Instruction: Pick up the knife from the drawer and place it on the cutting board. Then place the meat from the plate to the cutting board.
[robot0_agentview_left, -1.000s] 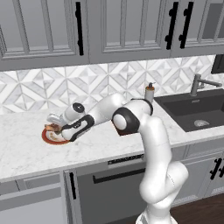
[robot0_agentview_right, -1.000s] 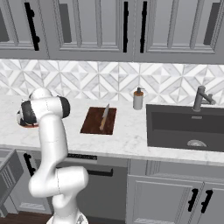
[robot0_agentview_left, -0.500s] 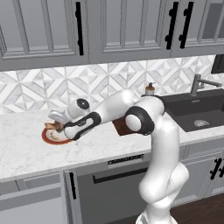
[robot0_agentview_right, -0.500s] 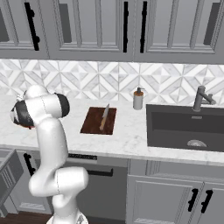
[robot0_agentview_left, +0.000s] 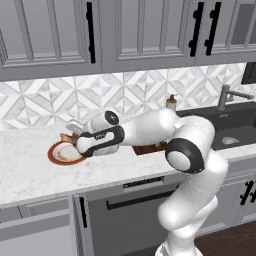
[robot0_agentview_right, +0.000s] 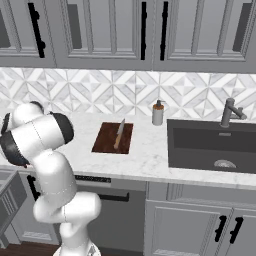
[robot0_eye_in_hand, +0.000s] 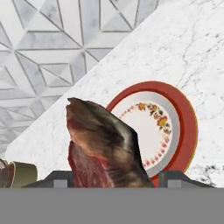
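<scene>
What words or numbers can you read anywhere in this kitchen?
None. No words, numbers or labels can be read in these pictures.
The plate carries only a ring of small flowers, no letters.
The soap bottle by the sink looks plain; any label is too small to tell.

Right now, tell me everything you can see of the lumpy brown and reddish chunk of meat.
The lumpy brown and reddish chunk of meat fills the space between the gripper fingertips, apparently held. It has a dark brown, glossy top that tapers to a point and raw red streaked flesh below. It appears lifted off the round white plate with the orange-red rim, which lies behind it with nothing on its flowered centre.
</scene>
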